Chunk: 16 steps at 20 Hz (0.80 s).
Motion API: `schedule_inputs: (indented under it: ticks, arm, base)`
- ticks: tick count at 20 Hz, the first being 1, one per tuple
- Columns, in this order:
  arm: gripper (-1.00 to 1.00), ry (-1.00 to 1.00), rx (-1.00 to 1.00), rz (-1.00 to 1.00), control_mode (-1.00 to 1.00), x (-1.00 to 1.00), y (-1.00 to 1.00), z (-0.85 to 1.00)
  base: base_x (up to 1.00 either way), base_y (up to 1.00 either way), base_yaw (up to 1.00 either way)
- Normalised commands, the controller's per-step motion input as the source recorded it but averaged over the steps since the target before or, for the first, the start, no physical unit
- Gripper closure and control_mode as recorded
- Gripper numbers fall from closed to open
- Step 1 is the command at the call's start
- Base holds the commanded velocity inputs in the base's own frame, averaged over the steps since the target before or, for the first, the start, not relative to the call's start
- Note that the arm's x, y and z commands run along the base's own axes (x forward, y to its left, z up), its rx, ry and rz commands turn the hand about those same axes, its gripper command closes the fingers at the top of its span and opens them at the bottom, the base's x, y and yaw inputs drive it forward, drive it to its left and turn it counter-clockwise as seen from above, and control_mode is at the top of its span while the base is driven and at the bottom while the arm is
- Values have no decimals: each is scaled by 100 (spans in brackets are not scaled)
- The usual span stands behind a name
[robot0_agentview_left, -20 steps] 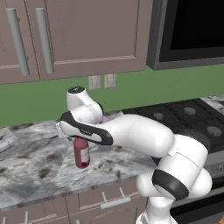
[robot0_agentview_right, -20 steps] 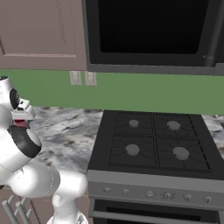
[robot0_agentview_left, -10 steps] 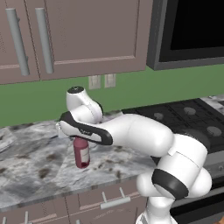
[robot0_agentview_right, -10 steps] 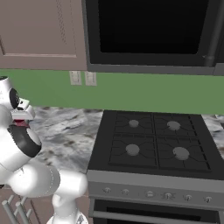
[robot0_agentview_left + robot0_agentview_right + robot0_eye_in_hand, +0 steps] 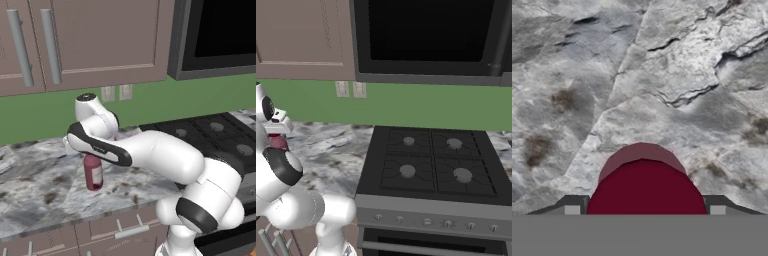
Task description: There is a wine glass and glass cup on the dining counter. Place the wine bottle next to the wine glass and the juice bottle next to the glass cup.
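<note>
The juice bottle (image 5: 93, 173), small and dark red with a paler label band, is held upright just above the marbled wall counter (image 5: 35, 200). My gripper (image 5: 644, 207) comes down over it from above and is shut on its top. In the hand view the round maroon cap (image 5: 644, 180) sits between the two dark fingertips (image 5: 572, 206), which press in on either side. From the right base view a bit of the juice bottle (image 5: 278, 142) peeks out behind my arm. The wine bottle, wine glass, glass cup and dining counter are out of view.
A black gas stove (image 5: 431, 165) adjoins the counter on the right, with a dark microwave (image 5: 426, 40) above it. Brown wall cabinets (image 5: 90, 40) hang over the counter. The green wall carries two outlets (image 5: 116, 93). Drawer fronts (image 5: 125, 230) run below the counter edge.
The fingers have closed in on the juice bottle's top. The bottle has risen slightly and the arm has begun to lift it.
</note>
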Motion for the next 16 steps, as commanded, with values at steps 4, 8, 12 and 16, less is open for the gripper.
schedule_inputs:
  ticks: [4, 8, 12, 16]
  arm:
    - [100, 0, 0, 0, -100, -42, -5, 48]
    - [100, -1, 0, 0, -100, -50, -9, 37]
    - [100, -8, 0, 0, -100, -48, -17, 23]
    - [100, -2, 0, 0, -100, -37, -23, 17]
  base:
    - [0, 0, 0]
    - [0, 0, 0]
    - [0, 0, 0]
    - [0, 0, 0]
